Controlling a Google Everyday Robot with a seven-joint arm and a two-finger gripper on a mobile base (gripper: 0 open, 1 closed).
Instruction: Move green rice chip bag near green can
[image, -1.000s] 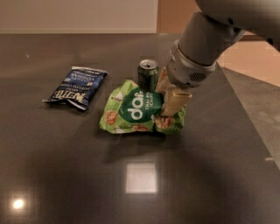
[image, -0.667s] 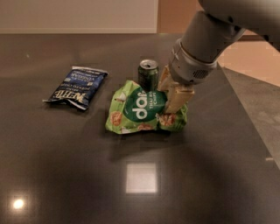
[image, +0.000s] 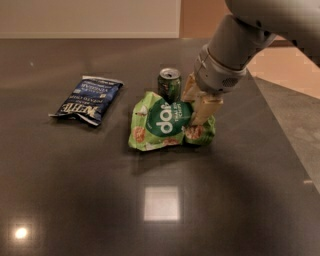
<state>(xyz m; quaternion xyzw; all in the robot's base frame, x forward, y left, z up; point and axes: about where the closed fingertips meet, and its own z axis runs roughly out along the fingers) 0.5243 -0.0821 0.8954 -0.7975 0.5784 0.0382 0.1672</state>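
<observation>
The green rice chip bag (image: 162, 124) lies crumpled on the dark table (image: 75, 190), light green with a dark green oval and white lettering. The green can (image: 169, 84) stands upright just behind the bag, about touching its top edge. My gripper (image: 194, 113) comes down from the upper right and is opening at the bag's right end, its tan fingers (image: 205, 107) letting go of the foil right of the can.
A dark blue chip bag (image: 89, 99) with white lettering lies flat to the left of the green bag. The table's right edge (image: 285, 145) runs diagonally, with floor beyond. A wall stands behind the table.
My gripper has dragged the green bag a little to the right and closer under the can. The can and the blue bag have not moved.
</observation>
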